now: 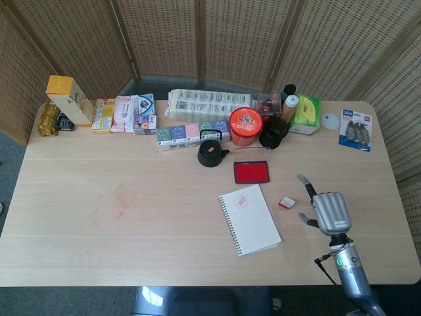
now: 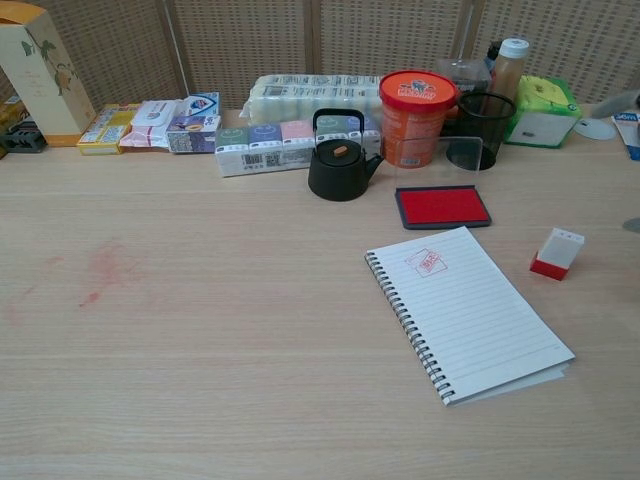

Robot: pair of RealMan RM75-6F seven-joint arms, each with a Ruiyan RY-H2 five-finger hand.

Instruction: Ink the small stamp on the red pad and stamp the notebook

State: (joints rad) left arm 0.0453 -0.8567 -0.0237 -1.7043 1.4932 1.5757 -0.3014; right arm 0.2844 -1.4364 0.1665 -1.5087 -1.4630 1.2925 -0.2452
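Wicker screens stand behind the surface (image 1: 131, 230). Right hand (image 1: 328, 210), fingers spread and holding nothing, hovers near the small stamp (image 1: 286, 203), between notebook (image 1: 249, 219) and hand; reaching step, next closing on it.

My right hand (image 1: 327, 209) has bare table to the small stamp (image 1: 286, 203); beyond it, the kettle (image 1: 210, 153) and orange tub (image 1: 245, 126) crowd the red pad's (image 1: 251, 172) far side.
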